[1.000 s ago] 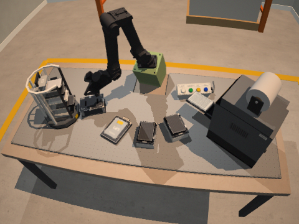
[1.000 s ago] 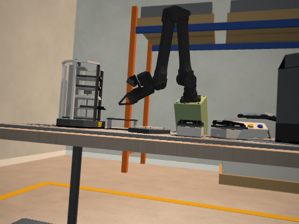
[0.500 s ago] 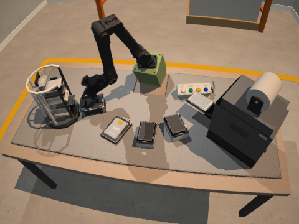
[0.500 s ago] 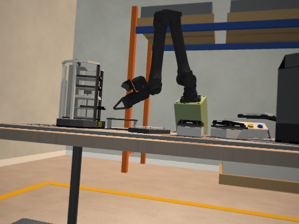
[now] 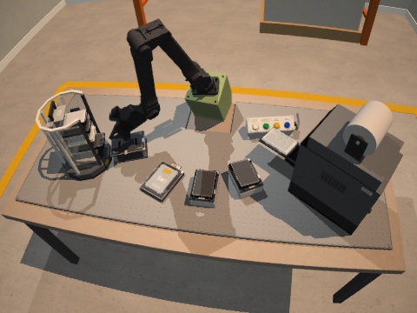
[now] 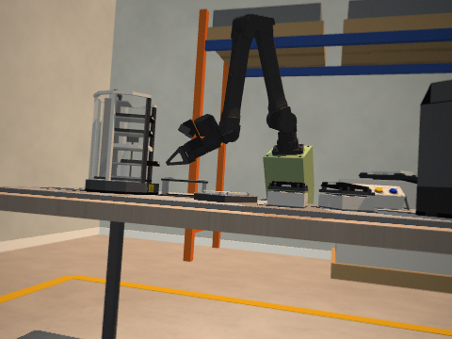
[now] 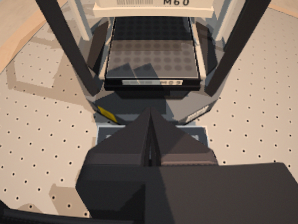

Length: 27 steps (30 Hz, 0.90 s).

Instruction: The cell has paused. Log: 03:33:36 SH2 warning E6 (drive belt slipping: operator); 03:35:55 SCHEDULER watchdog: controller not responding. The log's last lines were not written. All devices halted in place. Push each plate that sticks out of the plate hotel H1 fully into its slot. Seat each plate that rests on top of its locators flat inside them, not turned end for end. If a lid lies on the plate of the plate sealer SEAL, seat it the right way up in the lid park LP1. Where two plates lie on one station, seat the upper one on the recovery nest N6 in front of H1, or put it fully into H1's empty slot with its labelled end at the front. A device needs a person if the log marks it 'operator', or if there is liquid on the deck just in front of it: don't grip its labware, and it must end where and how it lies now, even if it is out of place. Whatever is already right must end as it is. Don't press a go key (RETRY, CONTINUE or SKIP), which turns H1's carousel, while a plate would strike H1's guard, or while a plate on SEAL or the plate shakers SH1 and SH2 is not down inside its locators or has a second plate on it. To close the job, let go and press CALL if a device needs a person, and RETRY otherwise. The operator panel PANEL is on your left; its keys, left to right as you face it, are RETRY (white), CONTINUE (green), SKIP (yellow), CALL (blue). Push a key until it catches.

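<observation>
My gripper (image 5: 114, 131) is shut and empty. It hangs above the recovery nest N6 (image 5: 129, 149) and points at the plate hotel H1 (image 5: 71, 130). In the wrist view the shut fingertips (image 7: 149, 132) face H1's low slot, where a dark plate (image 7: 153, 63) lies with its front end toward me. In the side view the gripper (image 6: 171, 160) is just right of H1 (image 6: 123, 143), level with a low slot. The operator panel (image 5: 271, 124) with its four keys stands at the back.
A flat labelled piece lies in a frame (image 5: 162, 180) on the deck. Two shakers carry dark plates (image 5: 203, 186) (image 5: 245, 176). The black sealer (image 5: 343, 165) at the right has a white plate (image 5: 280, 142) on its stage. The green arm base (image 5: 209, 96) stands behind.
</observation>
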{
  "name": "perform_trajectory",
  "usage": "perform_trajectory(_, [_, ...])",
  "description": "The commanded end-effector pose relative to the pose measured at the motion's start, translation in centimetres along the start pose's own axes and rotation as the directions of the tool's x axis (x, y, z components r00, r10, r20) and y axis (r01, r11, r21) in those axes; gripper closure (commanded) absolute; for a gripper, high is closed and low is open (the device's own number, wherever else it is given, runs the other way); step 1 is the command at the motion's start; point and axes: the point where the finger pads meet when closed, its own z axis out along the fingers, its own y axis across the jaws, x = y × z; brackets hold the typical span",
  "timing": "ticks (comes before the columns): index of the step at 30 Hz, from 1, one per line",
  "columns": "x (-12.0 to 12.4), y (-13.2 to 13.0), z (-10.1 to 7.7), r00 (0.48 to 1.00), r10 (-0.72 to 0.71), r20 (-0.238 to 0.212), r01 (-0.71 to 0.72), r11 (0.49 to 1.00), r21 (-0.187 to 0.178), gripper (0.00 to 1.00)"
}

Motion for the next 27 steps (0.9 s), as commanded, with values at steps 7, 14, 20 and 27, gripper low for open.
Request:
perform_trajectory(7, [0.2,-0.3,1.3,1.0,-0.012,-0.02,0.012,1.0,0.009,1.0])
perform_trajectory(14, [-0.4,-0.4,2.2,1.0,-0.012,-0.018,0.012,1.0,0.011,1.0])
perform_trajectory(20, [-0.9,-0.6,2.9,1.0,-0.009,-0.016,0.01,1.0,0.014,1.0])
perform_trajectory(27, [0.0,0.0,2.4,0.999,-0.015,-0.033,0.015,1.0,0.003,1.0])
